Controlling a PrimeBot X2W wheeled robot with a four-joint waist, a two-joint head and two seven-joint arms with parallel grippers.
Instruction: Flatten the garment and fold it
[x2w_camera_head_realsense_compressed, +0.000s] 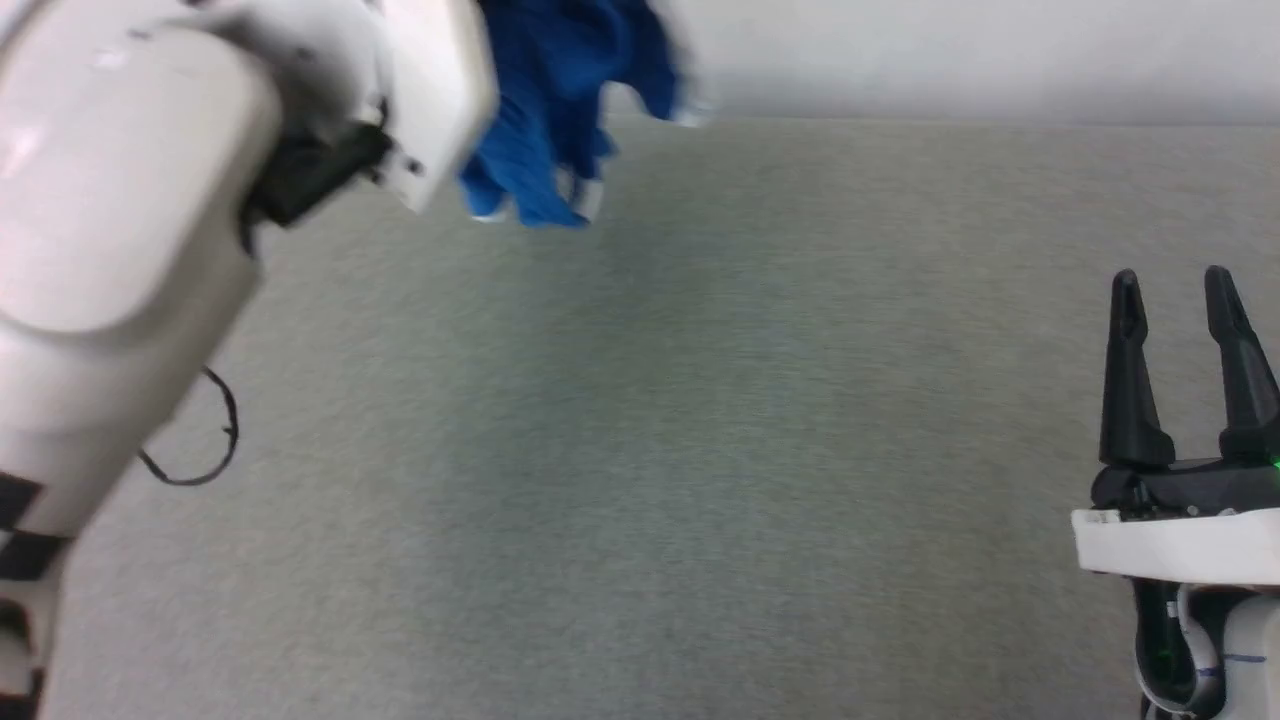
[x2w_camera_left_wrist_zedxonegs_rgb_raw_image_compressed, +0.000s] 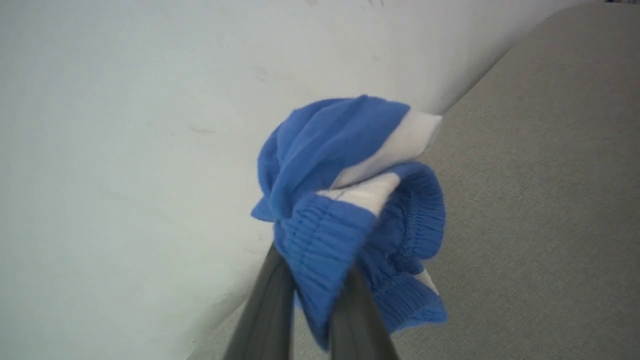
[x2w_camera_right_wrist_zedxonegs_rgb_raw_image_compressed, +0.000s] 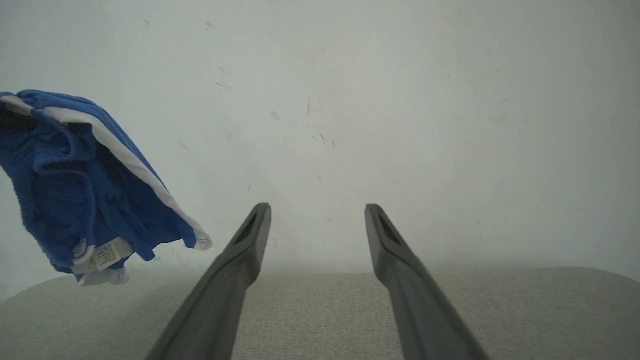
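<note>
While the left claw (x2w_camera_left_wrist_zedxonegs_rgb_raw_image_compressed: 312, 300) pinches the garment (x2w_camera_left_wrist_zedxonegs_rgb_raw_image_compressed: 340, 150) by the wall (x2w_camera_left_wrist_zedxonegs_rgb_raw_image_compressed: 125, 125), the right claw (x2w_camera_head_realsense_compressed: 1172, 282) gapes empty.

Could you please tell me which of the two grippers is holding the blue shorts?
The left gripper: it is shut on the blue shorts at the gathered waistband. The right gripper stands open and empty.

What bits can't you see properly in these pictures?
Head view: the pale forearm covers where the shorts are gripped; they are blurred and cut by the top edge.
Left wrist view: the fabric hides the left pincer tips, and the bunched shorts hide their own front.
Right wrist view: the left edge cuts the shorts; the white label is too small to read.
</note>
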